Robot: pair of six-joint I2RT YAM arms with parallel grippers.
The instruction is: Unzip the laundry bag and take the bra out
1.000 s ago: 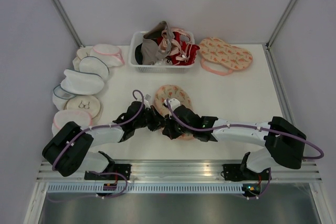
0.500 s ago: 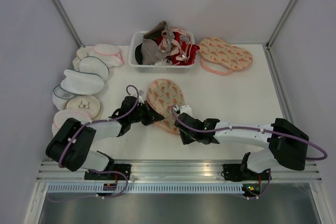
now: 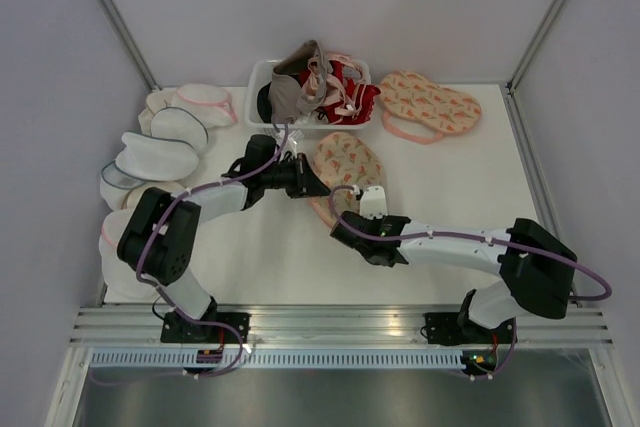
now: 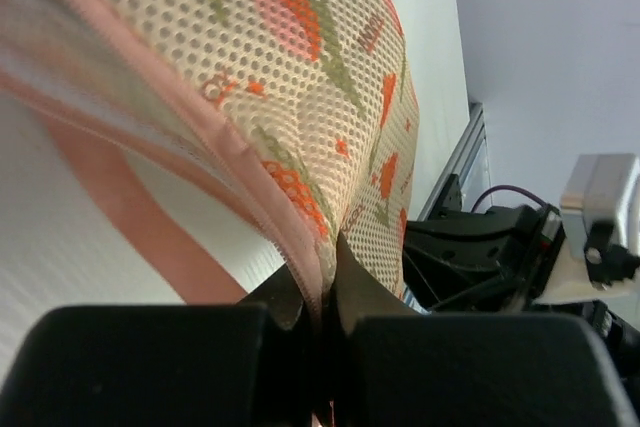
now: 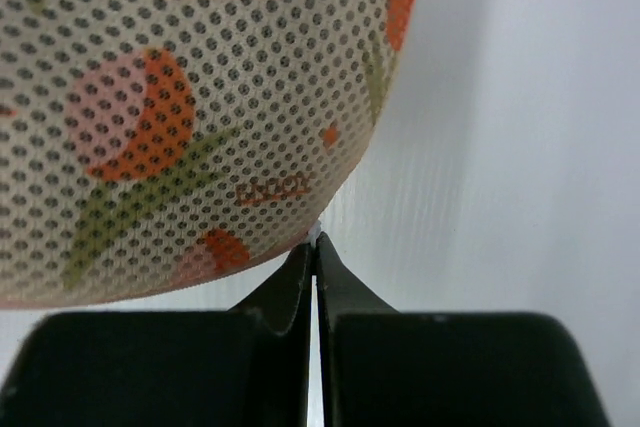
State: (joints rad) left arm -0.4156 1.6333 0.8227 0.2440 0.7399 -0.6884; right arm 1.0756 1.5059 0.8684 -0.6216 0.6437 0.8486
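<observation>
The laundry bag point(image 3: 348, 159), peach with orange tulips and a pink trim, lies mid-table in front of the basket. My left gripper point(image 3: 320, 188) is shut on its left pink zipper edge; in the left wrist view point(image 4: 320, 299) the trim and the printed mesh point(image 4: 330, 57) run between the jaws. My right gripper point(image 3: 340, 219) is shut on a small white tab point(image 5: 316, 238) at the bag's near edge, with the mesh point(image 5: 180, 107) just above the fingertips. The bra is hidden.
A white basket point(image 3: 262, 125) of red, pink and grey garments stands behind the bag. A second tulip-print pouch point(image 3: 430, 103) lies at the back right. Several white mesh round pouches point(image 3: 160, 155) are stacked along the left edge.
The bag has moved back and to the right, toward the basket. The left arm stretched out after it, still gripping the edge. The right gripper shifted from the middle to the bag's near edge.
</observation>
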